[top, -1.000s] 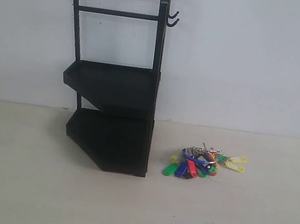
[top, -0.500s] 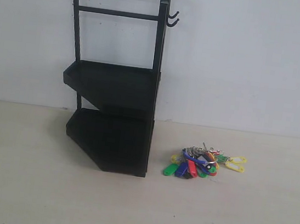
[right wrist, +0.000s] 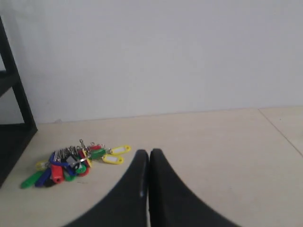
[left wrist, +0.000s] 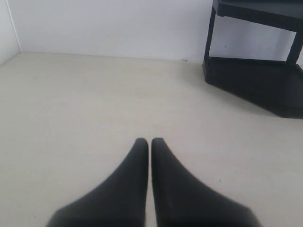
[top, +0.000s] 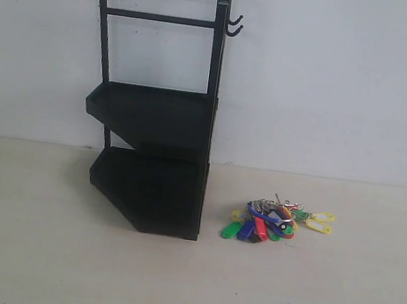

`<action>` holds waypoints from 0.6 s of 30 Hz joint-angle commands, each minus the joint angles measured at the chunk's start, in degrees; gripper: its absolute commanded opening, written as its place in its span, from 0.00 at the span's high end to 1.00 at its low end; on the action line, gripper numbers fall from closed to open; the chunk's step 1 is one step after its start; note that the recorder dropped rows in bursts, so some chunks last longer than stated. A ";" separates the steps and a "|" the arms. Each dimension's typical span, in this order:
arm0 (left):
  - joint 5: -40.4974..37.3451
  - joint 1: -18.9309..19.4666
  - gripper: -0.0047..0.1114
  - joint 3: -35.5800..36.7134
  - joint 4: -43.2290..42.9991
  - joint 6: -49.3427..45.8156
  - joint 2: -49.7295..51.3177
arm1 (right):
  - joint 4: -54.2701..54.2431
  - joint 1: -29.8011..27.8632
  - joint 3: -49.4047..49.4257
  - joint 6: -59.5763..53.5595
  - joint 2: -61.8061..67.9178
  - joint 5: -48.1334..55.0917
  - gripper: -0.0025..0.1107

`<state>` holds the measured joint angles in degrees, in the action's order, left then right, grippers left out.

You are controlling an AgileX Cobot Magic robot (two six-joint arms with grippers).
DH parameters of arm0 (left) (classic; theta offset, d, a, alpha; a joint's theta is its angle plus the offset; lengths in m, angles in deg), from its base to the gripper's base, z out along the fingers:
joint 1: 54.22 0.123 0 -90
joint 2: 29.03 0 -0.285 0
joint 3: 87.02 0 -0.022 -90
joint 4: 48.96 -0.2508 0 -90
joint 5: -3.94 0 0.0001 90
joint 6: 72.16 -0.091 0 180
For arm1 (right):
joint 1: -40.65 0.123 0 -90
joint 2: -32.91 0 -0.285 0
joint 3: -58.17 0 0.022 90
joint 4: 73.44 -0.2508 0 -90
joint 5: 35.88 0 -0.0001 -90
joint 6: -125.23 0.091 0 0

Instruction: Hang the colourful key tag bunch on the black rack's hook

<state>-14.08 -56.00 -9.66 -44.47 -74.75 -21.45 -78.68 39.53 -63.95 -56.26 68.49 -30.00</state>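
Over the last second nothing has shifted in the exterior view. The rack (top: 156,116) stands in the same spot against the wall (top: 333,79). The key tag bunch (top: 275,222) lies where it lay, flat on the tabletop (top: 319,302). It is near the right side of the rack's lower tray but apart from it. The two small hooks (top: 235,26) at the rack's upper right corner carry nothing, so the bunch is not yet hung.

The pincers show only in the wrist views. The left pincer (left wrist: 149,142) has its two dark fingers pressed together, with only a thin seam between them and nothing held. It hangs over bare tabletop, with the rack's lower tray and two of its uprights further off. The right pincer (right wrist: 149,152) is drawn together the same way and is just as empty.

Of the two wrist views, only the right one takes in the bunch. There it rests on the tabletop between the pincer and the rack's edge, well apart from the fingertips. Its yellow tags lie nearest the pincer, and its green, blue and red ones are fanned toward the rack. That closer view also picks out the metal rings among the tags. The exterior view alone shows the hooks and the two top crossbars.
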 commanded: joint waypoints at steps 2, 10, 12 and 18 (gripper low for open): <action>0.42 0.19 0.92 -0.14 0.40 -0.02 0.20 | -0.08 -0.35 -1.39 -0.37 9.70 -8.06 0.98; 0.42 0.19 0.92 -0.14 0.40 -0.02 0.20 | -0.19 -0.35 -1.39 -0.37 14.51 -12.60 0.98; 0.42 0.19 0.92 -0.14 0.40 -0.02 0.20 | -0.19 -0.35 -1.39 -0.11 14.67 -13.95 0.98; 0.42 0.19 0.92 -0.14 0.40 -0.02 0.20 | -0.19 -0.35 -1.39 3.12 14.76 -18.26 0.98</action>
<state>-14.08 -56.00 -9.66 -44.47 -74.75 -21.45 -78.91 39.53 -64.94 -54.11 83.14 -45.29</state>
